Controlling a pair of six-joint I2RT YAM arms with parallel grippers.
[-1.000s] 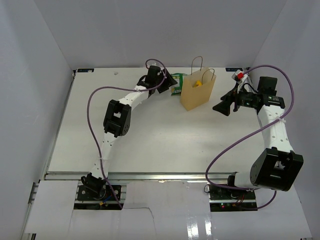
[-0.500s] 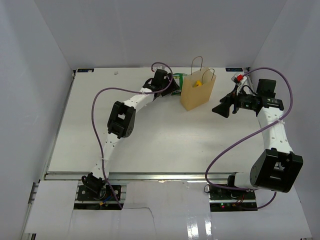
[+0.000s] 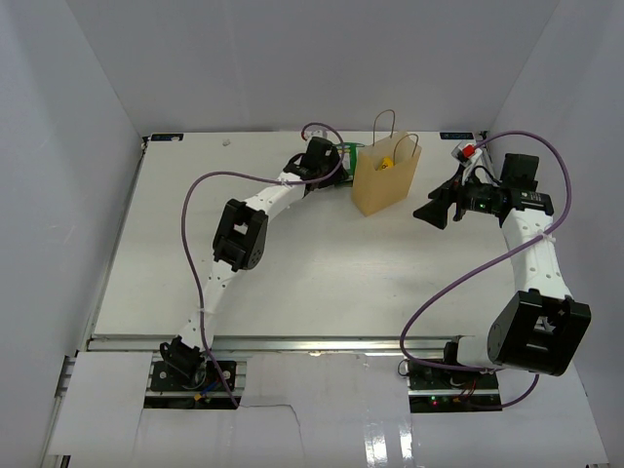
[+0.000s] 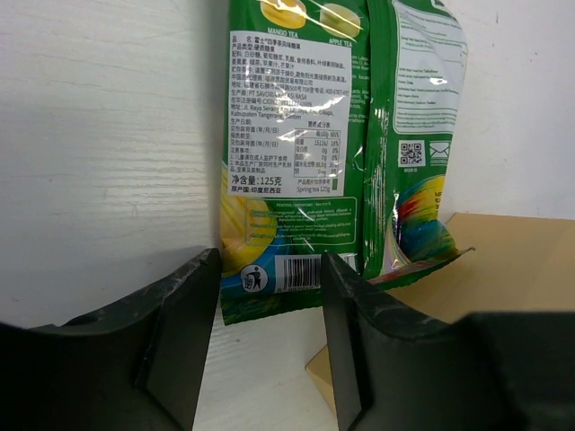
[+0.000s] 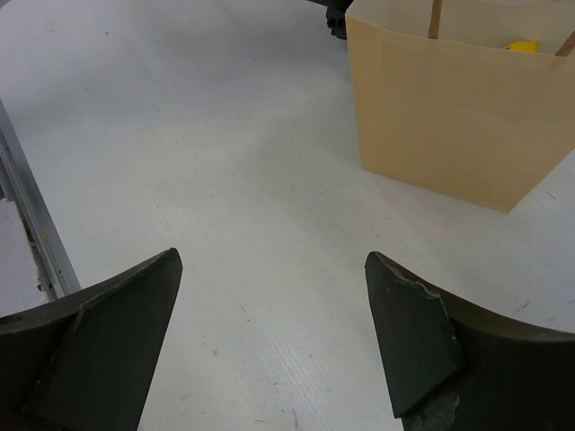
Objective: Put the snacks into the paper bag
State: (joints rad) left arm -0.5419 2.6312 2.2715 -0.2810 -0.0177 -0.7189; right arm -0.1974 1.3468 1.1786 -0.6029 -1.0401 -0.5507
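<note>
The paper bag (image 3: 387, 179) stands upright at the back middle of the table, with a yellow packet (image 3: 385, 163) showing inside it. Two green pouches lie just left of it: one flat on the table (image 4: 287, 135), one (image 4: 409, 126) leaning against the bag (image 4: 512, 260). My left gripper (image 3: 336, 169) is at the near end of the flat pouch, open, and its fingertips (image 4: 202, 269) straddle that pouch's bottom edge. My right gripper (image 3: 426, 212) hovers open and empty to the right of the bag (image 5: 449, 108).
White walls close in the table on the left, back and right. A metal rail (image 5: 36, 233) runs along the table's edge in the right wrist view. The purple cables (image 3: 195, 195) loop over both arms.
My left gripper has moved down to the green pouches beside the bag, and its jaws have narrowed. The right arm has barely moved.
</note>
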